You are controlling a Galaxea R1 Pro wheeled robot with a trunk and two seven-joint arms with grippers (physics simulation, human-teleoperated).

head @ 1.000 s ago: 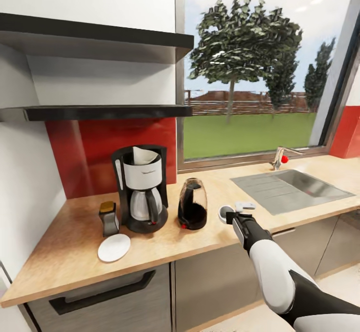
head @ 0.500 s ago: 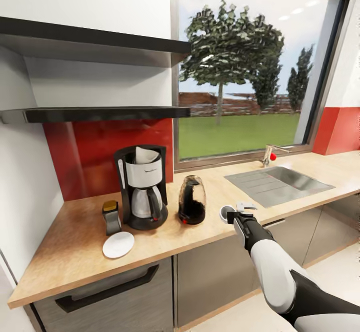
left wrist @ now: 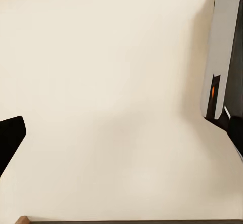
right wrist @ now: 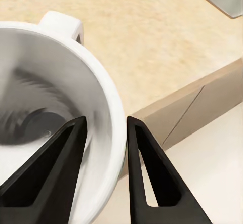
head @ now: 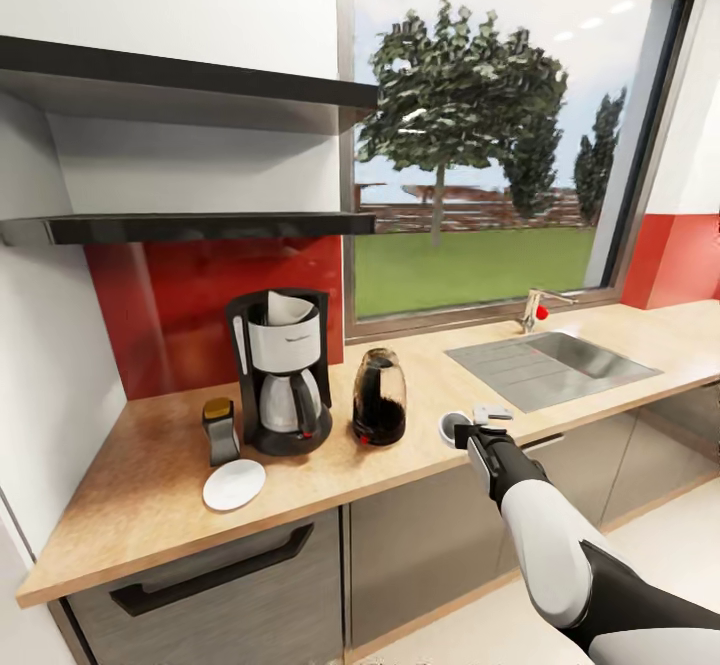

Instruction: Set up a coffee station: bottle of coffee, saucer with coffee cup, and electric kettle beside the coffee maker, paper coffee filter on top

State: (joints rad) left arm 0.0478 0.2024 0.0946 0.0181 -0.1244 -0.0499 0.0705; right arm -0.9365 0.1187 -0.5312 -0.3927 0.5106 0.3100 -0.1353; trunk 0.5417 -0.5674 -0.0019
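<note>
Right wrist view: the coffee cup (right wrist: 50, 107) is pinched at its rim by the right gripper (right wrist: 104, 133), one finger inside, one outside. Seen low and right of centre in the air over the countertop's front edge, it is judged light, rigid, smooth, breakable.

We find bare countertop (head: 440, 465) between the electric kettle (head: 379, 397) and sink (head: 545, 365); the kettle blocks the way toward the saucer (head: 234, 484).
</note>
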